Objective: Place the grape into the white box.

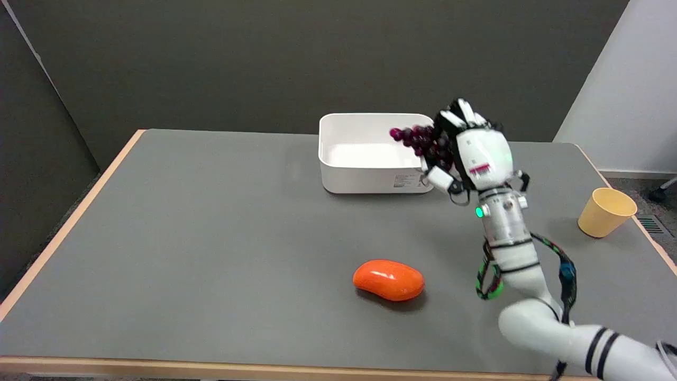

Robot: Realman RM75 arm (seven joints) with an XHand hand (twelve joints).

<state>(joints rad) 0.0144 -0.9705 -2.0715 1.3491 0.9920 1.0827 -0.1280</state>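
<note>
A bunch of dark purple grapes [418, 138] hangs in the air over the right end of the white box [365, 177]. My right hand [465, 151] grips the bunch from the right, fingers wrapped around its near part, so some grapes are hidden behind the hand. The box is rectangular with rounded corners, stands at the back middle of the grey table, and looks empty inside. The hand is raised above the box's right rim.
An orange, mango-shaped fruit [389, 279] lies on the table [185, 238] in front of the box. A yellow cup [604, 211] stands near the table's right edge. My right arm reaches in from the lower right.
</note>
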